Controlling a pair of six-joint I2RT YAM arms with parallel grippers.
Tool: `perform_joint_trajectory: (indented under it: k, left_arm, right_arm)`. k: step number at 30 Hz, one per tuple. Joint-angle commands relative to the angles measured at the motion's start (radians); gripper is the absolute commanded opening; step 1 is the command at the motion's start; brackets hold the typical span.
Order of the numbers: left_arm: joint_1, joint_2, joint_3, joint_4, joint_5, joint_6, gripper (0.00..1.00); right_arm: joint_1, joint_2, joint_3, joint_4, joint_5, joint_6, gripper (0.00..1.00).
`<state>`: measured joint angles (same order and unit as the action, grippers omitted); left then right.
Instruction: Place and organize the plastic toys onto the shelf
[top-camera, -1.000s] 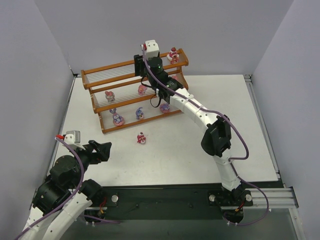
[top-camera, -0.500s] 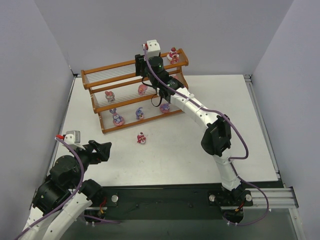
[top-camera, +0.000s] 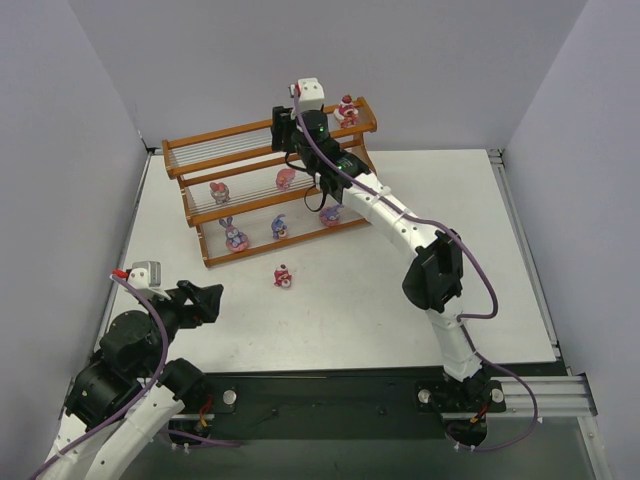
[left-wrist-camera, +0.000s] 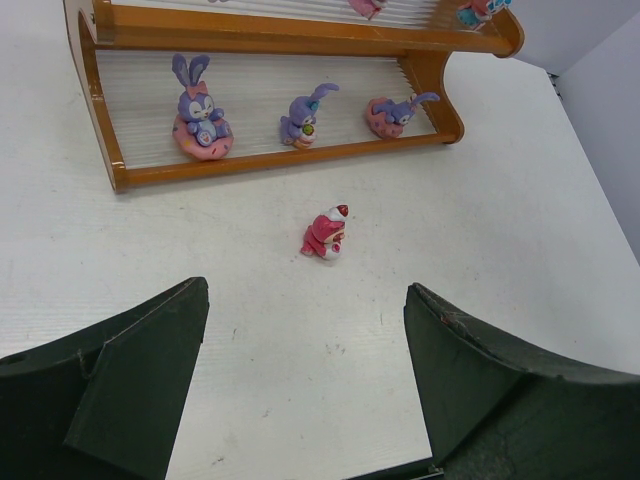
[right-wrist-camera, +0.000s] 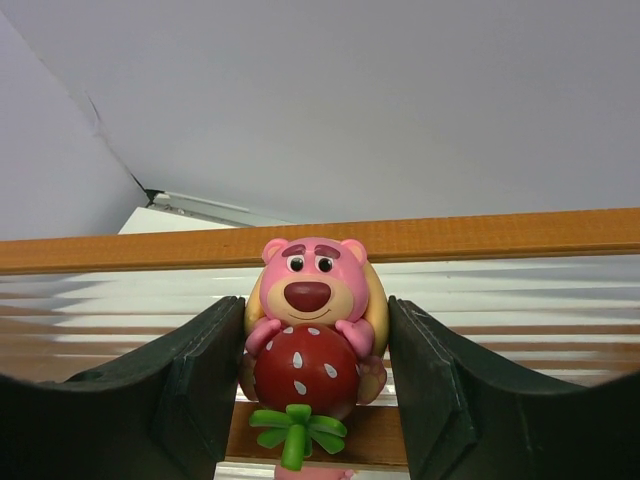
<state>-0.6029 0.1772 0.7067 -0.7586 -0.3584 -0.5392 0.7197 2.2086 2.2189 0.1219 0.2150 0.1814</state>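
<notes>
Right tool (right-wrist-camera: 315, 312) clamped on pink bear toy (right-wrist-camera: 310, 350), frame centre: set level on shelf (right-wrist-camera: 500, 235) rods, then release; left tool (left-wrist-camera: 305, 290) apart.

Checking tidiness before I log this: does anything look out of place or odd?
One red toy sits alone on the table in front of the shelf, apart from it, not on a tier. Nothing looks spilled or broken.

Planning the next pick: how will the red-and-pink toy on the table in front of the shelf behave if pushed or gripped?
The red-and-pink toy looks like glossy moulded plastic, so probably stiff, light and slippery to grip. Small and free-standing on the smooth table, it would likely slide or topple under a sideways push.
</notes>
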Motion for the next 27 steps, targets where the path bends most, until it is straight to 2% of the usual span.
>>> perform_joint_trajectory:
  k: [1, 10, 19, 27]
  left_arm:
    - [-0.005, -0.001, 0.004, 0.030, 0.001, 0.007, 0.89]
    - [-0.005, -0.002, 0.002, 0.030, 0.001, 0.007, 0.89]
    - [-0.005, -0.004, 0.004, 0.028, 0.001, 0.005, 0.89]
    - [-0.005, -0.008, 0.004, 0.027, -0.001, 0.005, 0.89]
  right_arm:
    - [0.018, 0.019, 0.071, -0.051, -0.011, 0.033, 0.39]
    - [0.026, 0.042, 0.088, -0.061, 0.003, 0.024, 0.43]
    - [0.024, 0.053, 0.079, -0.036, -0.002, -0.002, 0.58]
    - [0.023, 0.054, 0.068, 0.001, 0.004, -0.013, 0.68]
